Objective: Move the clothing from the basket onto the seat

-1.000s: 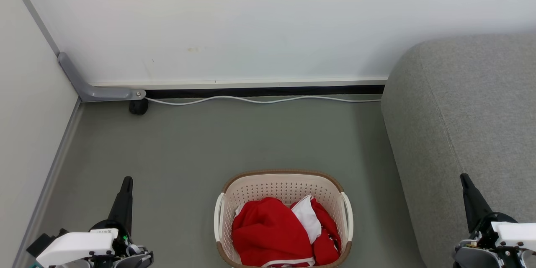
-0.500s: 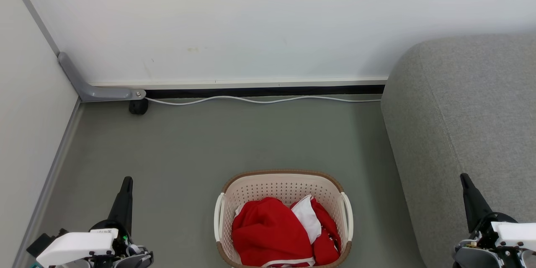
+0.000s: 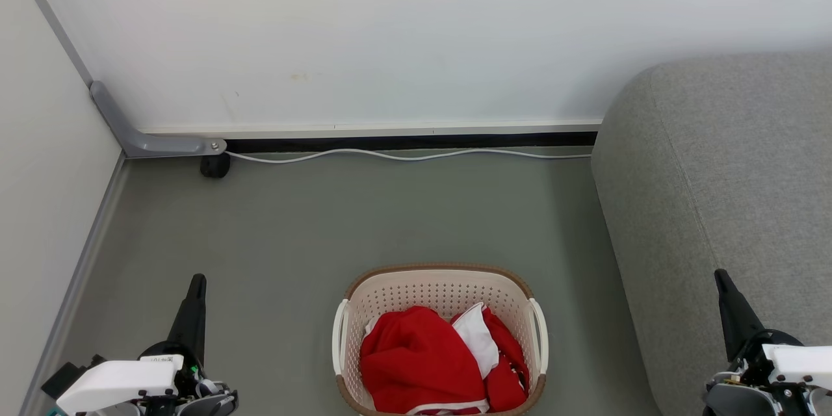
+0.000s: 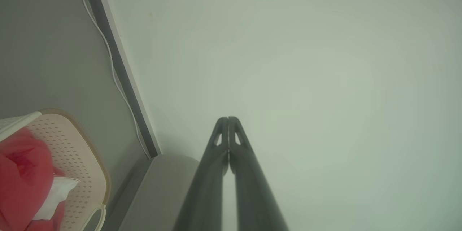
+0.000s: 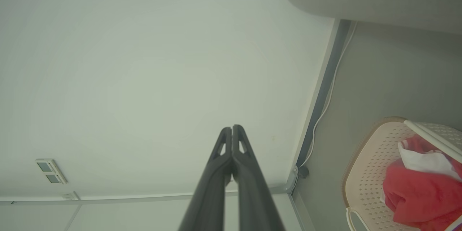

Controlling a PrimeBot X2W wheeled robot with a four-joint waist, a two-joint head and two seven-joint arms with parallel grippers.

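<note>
Red clothing (image 3: 422, 361) with a white panel lies bunched inside the cream-white basket (image 3: 439, 281), which stands on the grey floor at the bottom middle of the head view. The light grey seat (image 3: 721, 175) rises along the right side. My left gripper (image 3: 196, 281) hangs shut at the lower left, well left of the basket, holding nothing. My right gripper (image 3: 720, 276) is shut at the lower right, in front of the seat. In the wrist views the left gripper (image 4: 228, 119) and the right gripper (image 5: 231, 127) point at the pale wall, with the basket (image 4: 77, 151) and clothing (image 5: 418, 191) off to one side.
A white wall (image 3: 390, 32) stands behind, with a white cable (image 3: 403, 155) along its base. A grey bracket and a small black wheel (image 3: 214, 166) sit at the far left corner. A side panel (image 3: 45, 175) closes the left. Open grey floor (image 3: 390, 221) lies beyond the basket.
</note>
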